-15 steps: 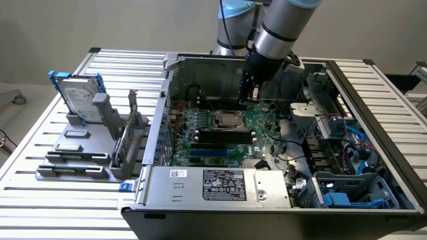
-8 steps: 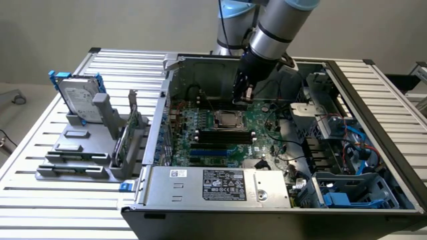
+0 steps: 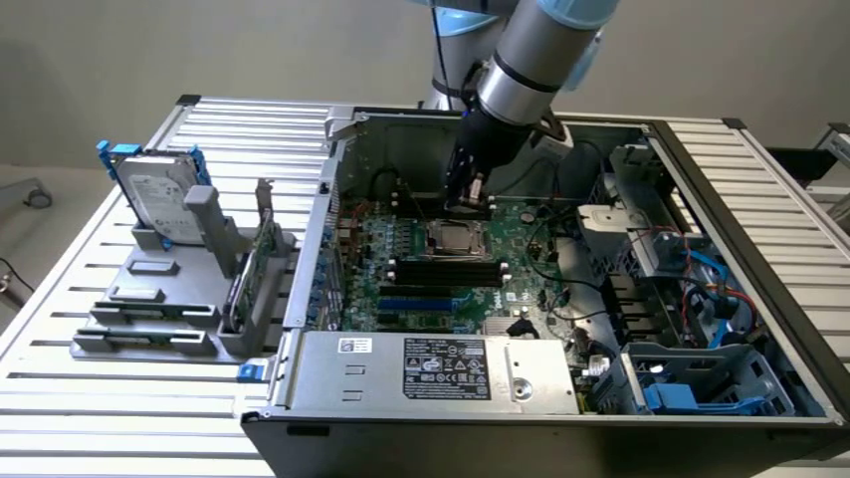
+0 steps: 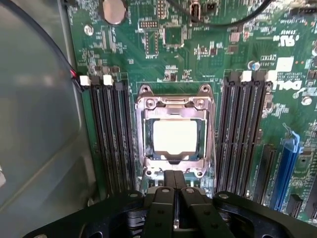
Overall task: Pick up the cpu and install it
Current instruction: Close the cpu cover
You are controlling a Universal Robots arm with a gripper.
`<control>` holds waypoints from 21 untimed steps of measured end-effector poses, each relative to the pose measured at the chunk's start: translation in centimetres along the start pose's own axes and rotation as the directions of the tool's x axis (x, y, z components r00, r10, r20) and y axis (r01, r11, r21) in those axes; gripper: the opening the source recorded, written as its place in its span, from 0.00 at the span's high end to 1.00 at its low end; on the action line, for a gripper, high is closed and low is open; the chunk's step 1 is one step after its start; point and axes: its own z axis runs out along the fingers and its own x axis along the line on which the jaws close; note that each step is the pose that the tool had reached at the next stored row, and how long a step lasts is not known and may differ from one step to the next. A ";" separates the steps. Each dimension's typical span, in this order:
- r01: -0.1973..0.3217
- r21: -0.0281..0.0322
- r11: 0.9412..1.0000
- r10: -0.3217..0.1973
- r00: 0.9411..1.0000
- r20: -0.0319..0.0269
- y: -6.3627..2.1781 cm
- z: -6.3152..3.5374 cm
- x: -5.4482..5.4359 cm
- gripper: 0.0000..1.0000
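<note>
The cpu (image 4: 174, 136), a small square chip with a pale silver top, lies inside the metal-framed socket (image 4: 173, 101) on the green motherboard (image 4: 208, 54). In the exterior view the cpu (image 3: 459, 237) sits in the middle of the board inside the open computer case. My gripper (image 3: 465, 202) hangs just above the board at the socket's far edge. In the wrist view my gripper (image 4: 174, 188) is shut, its two black fingers (image 4: 163, 198) pressed together with nothing between them, right at the socket's rim.
Black memory slots (image 4: 111, 144) flank the socket on both sides. The case walls (image 3: 325, 199) and cables (image 3: 584, 299) surround the board. A power supply (image 3: 439, 370) lies at the case front. A hard drive with a blue bracket (image 3: 159, 194) stands on a grey rack (image 3: 146, 334) at the exterior view's left.
</note>
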 end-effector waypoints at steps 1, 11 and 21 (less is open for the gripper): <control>0.000 0.001 1.000 0.000 1.000 0.000 -0.15 0.20 0.0 0.89; 0.000 0.002 1.000 0.000 1.000 0.000 -0.94 2.21 -0.2 0.89; -0.001 0.002 1.000 0.001 1.000 -0.002 -0.70 3.73 -0.3 0.89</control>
